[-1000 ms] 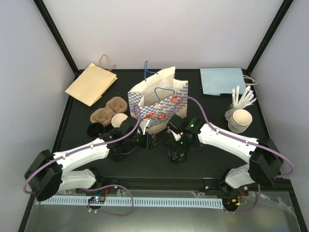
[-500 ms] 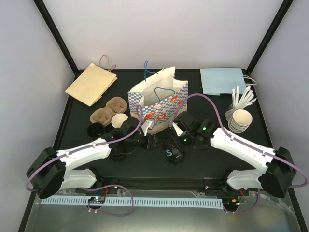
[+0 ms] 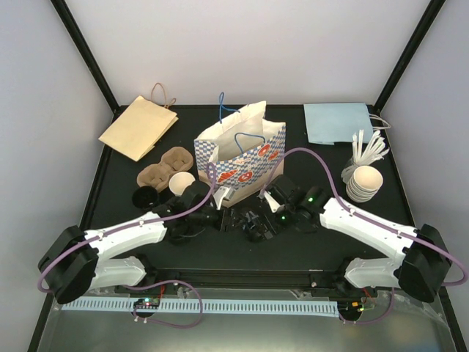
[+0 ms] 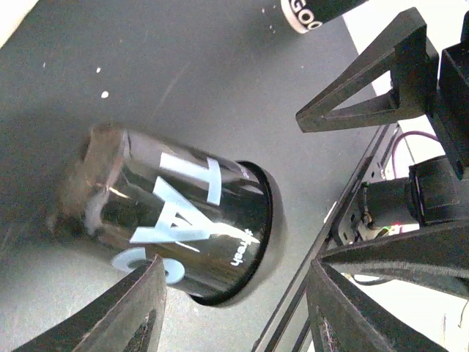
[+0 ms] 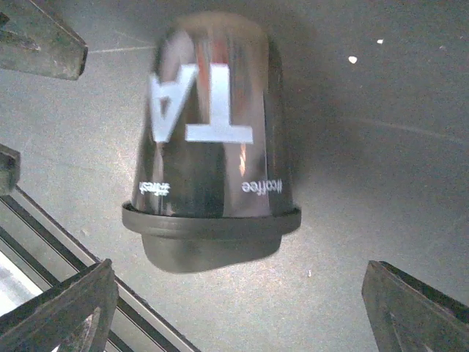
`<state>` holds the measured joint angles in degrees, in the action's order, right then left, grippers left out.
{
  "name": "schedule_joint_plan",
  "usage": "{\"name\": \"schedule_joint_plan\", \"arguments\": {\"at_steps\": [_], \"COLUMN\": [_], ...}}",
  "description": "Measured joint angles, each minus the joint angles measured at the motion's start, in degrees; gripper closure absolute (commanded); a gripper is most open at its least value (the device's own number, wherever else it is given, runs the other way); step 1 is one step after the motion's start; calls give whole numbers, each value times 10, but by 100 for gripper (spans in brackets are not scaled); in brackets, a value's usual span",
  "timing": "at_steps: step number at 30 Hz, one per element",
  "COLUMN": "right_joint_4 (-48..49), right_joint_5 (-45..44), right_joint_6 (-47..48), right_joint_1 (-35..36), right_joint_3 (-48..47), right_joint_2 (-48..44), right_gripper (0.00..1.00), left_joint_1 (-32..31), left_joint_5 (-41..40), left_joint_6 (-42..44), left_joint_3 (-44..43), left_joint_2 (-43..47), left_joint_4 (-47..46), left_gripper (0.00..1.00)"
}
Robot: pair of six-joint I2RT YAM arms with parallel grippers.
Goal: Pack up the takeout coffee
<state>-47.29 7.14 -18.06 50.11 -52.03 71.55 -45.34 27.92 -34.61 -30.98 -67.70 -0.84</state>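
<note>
A black takeout coffee cup (image 5: 212, 139) with white lettering and a black lid lies on its side on the black table. In the top view it (image 3: 254, 228) is mostly hidden under the two grippers. My right gripper (image 5: 238, 273) is open and hovers above it, with the lid end toward the fingers. My left gripper (image 4: 236, 282) is partly shut; the cup (image 4: 183, 220) lies just ahead of its fingers, not gripped. The two grippers, left (image 3: 231, 218) and right (image 3: 259, 218), nearly meet in front of the open blue-checked paper bag (image 3: 238, 154).
A flat brown bag (image 3: 138, 126) lies at the back left and a flat blue bag (image 3: 337, 122) at the back right. Brown cup carriers (image 3: 165, 167), a beige cup (image 3: 181, 182) and black lids (image 3: 143, 196) are on the left. Stacked white lids (image 3: 364, 182) and stirrers (image 3: 368, 149) are on the right.
The right gripper turned slightly but otherwise barely moved. The left gripper stayed nearly in place.
</note>
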Motion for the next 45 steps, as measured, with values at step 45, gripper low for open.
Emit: {"name": "schedule_joint_plan", "arguments": {"at_steps": [45], "right_joint_4": [243], "right_joint_5": [-86], "right_joint_6": [-120], "right_joint_1": [-1], "right_joint_3": [222], "right_joint_2": [-229], "right_gripper": [15], "left_joint_1": [-189], "left_joint_5": [-291], "left_joint_6": [113], "left_joint_3": [-83], "left_joint_2": [1], "left_joint_4": [216], "left_gripper": [19]}}
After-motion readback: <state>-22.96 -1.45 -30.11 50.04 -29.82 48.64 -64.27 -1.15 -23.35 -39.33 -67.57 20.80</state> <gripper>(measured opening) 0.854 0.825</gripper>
